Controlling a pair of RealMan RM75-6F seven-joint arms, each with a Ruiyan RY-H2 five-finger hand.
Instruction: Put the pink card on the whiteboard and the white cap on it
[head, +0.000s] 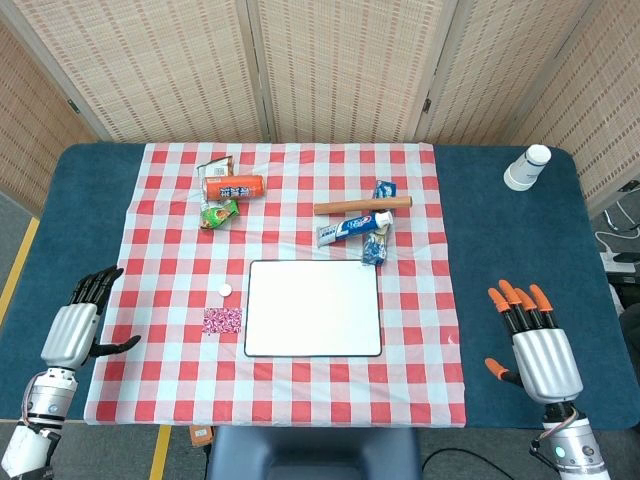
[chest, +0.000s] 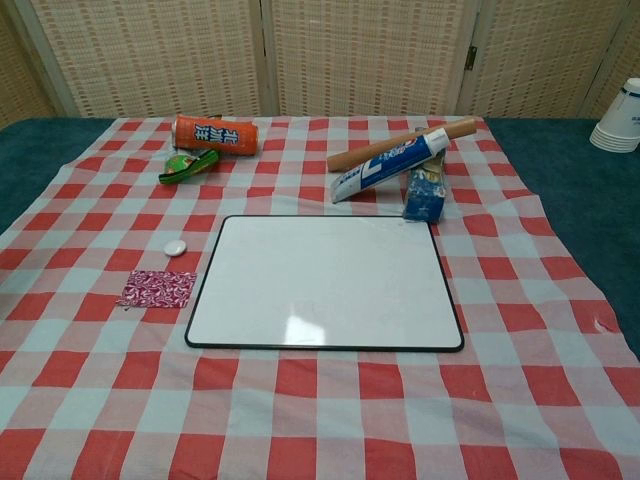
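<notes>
While lying flat on the cloth:
Card: small pink patterned card (head: 222, 320) just left of the white rectangular black-rimmed whiteboard (head: 313, 308).
Cap: small round white cap (head: 226, 290) just above the card.
Surface: red-and-white checked cloth (head: 400, 380) over the dark blue counter (head: 500, 240).
Room: woven reed screens (head: 340, 60) behind.
Hands: left hand (head: 82, 322) and right hand (head: 535, 345) hover above the counter, fingers apart, holding nothing.

- A red-and-white checked cloth (head: 300, 390) covered the dark blue table (head: 510, 260).
- An orange can (head: 233, 187) lay on its side, a green wrapper (head: 218, 212) beside it.
- A wooden rolling pin (head: 362, 205) lay near a blue-and-white toothpaste tube (head: 350, 229) and a small blue packet (head: 376, 248).
- White paper cups (head: 526, 167) stood stacked upside down at the far right.
</notes>
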